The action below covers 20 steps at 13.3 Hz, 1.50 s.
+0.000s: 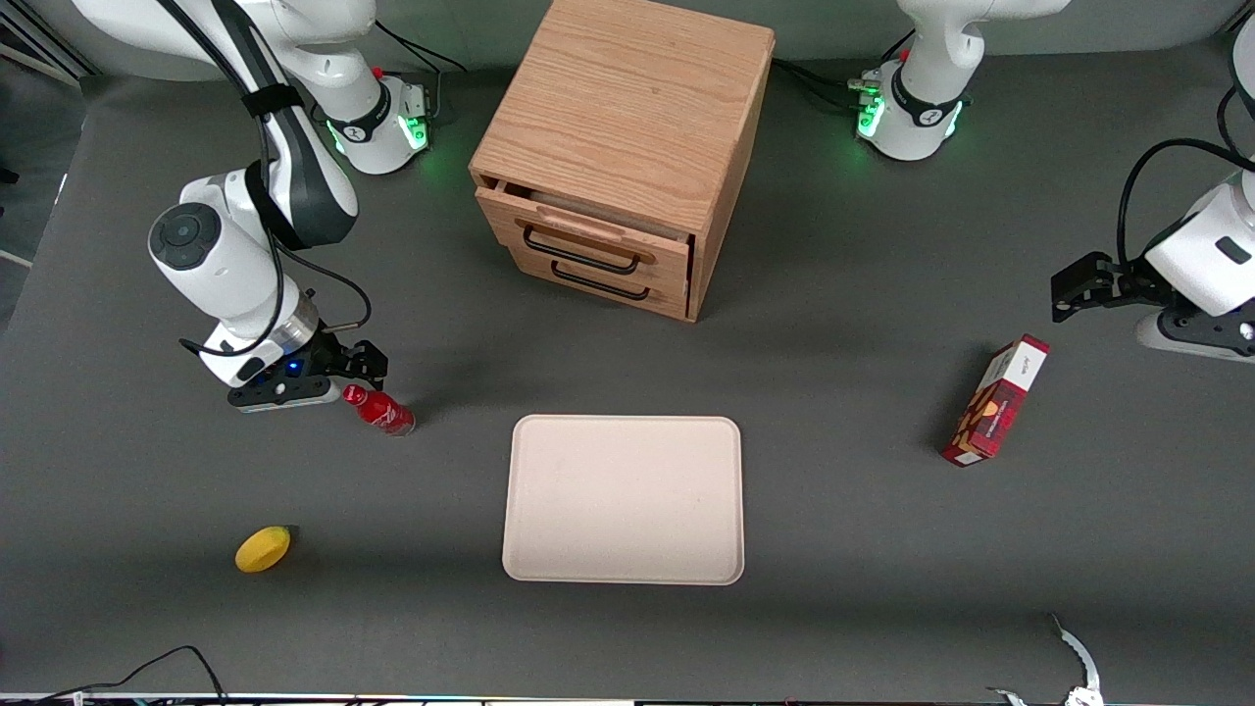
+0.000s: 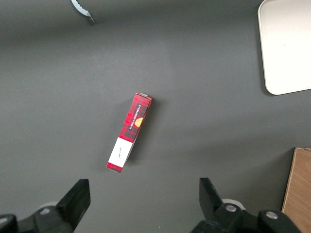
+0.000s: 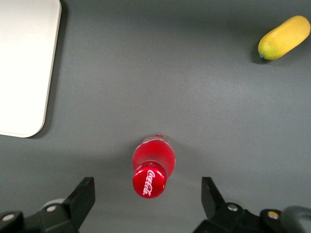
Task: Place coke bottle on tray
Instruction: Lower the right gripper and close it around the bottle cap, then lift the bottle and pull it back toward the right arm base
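Nearest the front camera we log a lemon (image 1: 263, 548), lying alone toward the working arm's end of the tabletop (image 1: 882, 549), close to the near edge. We go across the front view from that end.

Farther from the camera than the lemon: the gripper (image 1: 365, 365), well above the tabletop, jaws spread wide with nothing between them. The coke bottle (image 1: 380, 409) stands upright just beside the fingertips, a shade nearer the camera. In the right wrist view the bottle (image 3: 151, 171) sits between the two fingers (image 3: 82, 196), red cap up, untouched.

Mid-tabletop: the tray (image 1: 624, 499), bare, well apart from the bottle, near the front edge. Farther from the camera, a wooden drawer cabinet (image 1: 627, 147), its top drawer slightly open.

Toward the parked arm's end: a red snack box (image 1: 995, 400), well clear of the tray.

We judge the step in hand to be the approach for the grasp; nothing lifted yet. Next move, as we read it: ease the jaws down around the bottle's body, centre it, close without tipping it, lift, then carry it sideways to the tray and set it down inside the rim. The bottle looks narrow and top-heavy, so a glancing finger could knock it over.
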{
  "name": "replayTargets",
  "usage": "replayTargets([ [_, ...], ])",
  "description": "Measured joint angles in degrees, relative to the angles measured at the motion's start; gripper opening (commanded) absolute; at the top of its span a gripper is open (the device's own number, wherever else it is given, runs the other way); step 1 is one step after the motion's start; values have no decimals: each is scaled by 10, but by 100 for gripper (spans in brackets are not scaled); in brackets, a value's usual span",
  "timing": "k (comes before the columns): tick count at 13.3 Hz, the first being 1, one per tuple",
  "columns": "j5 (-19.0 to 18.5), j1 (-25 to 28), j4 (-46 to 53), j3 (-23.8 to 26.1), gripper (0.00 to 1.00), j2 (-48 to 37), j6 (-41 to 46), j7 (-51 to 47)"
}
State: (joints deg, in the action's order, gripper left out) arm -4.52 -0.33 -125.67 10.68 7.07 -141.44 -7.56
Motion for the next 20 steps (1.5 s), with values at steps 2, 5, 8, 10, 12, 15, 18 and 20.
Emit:
replayTargets([
  [2, -1, -1, -1, 0, 94, 3, -3, 0],
  [5, -4, -1, -1, 0, 91, 8, -8, 0],
  [8, -5, -1, -2, 0, 86, 14, -19, 1],
  [10, -5, -2, -2, 0, 73, 17, -24, 1],
  [12, -5, -3, -2, 0, 56, 19, -24, 1],
  [15, -6, -4, -2, 0, 19, 20, -25, 1],
  [18, -6, -4, -2, 0, 0, 20, -25, 1],
  [20, -6, -4, -2, 0, 0, 20, -25, 1],
])
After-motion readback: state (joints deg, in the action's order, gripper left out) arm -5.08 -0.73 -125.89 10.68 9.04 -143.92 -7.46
